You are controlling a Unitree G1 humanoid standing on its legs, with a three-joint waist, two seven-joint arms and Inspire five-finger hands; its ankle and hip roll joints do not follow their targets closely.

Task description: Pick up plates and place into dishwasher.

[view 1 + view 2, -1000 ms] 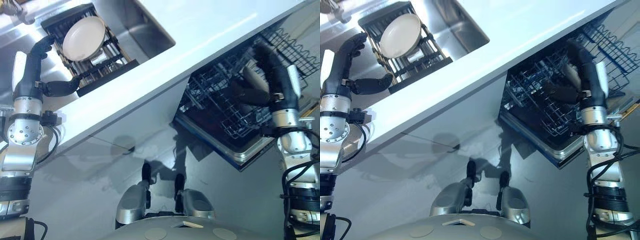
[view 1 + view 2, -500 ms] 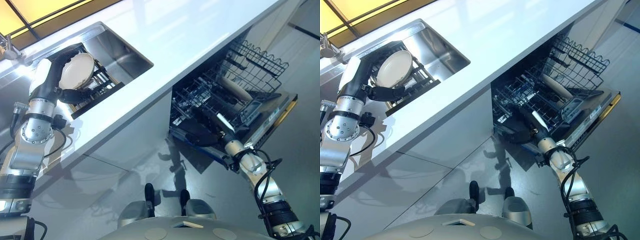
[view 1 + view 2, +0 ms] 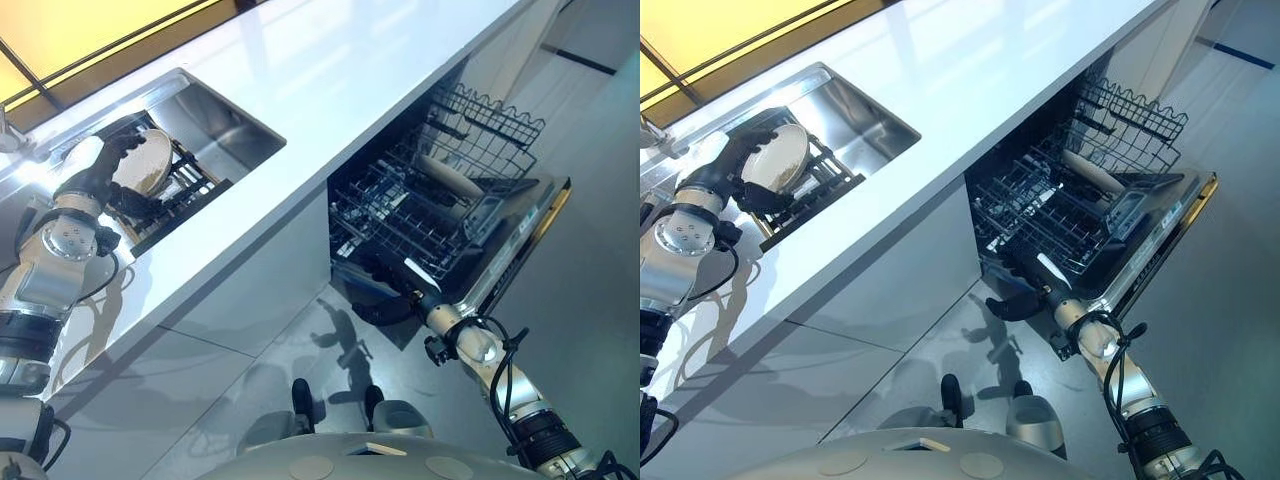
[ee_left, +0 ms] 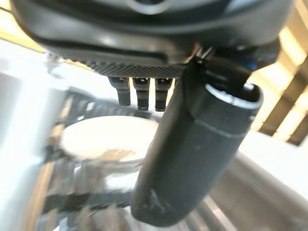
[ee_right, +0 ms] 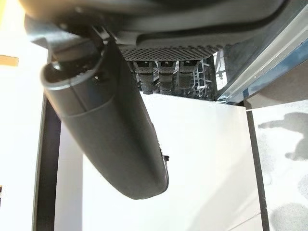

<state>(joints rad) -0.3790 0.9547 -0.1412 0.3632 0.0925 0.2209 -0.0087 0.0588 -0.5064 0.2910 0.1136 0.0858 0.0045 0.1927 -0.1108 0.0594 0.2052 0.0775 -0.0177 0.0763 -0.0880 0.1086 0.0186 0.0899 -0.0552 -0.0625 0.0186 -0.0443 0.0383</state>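
A cream plate point(image 3: 150, 172) leans in the dark dish rack point(image 3: 190, 182) set in the steel sink point(image 3: 228, 130). My left hand point(image 3: 108, 160) is at the plate, fingers arched over its upper rim and thumb under it, still spread; in the left wrist view the plate point(image 4: 103, 142) lies just past the fingers point(image 4: 139, 94) and thumb point(image 4: 192, 154). The dishwasher stands open with its wire rack point(image 3: 400, 215) pulled out, and another cream plate point(image 3: 450, 176) stands on edge in it. My right hand point(image 3: 385, 298) hangs open and empty below the rack's front corner.
The white counter point(image 3: 330, 90) runs between sink and dishwasher. The dishwasher door point(image 3: 520, 240) is folded down to the right, with a second wire basket point(image 3: 490, 115) at the back. Grey floor lies below the cabinet fronts.
The camera view has shifted. My left hand has come in around the plate in the sink rack. My right hand has drawn out of the dishwasher rack and dropped below its front.
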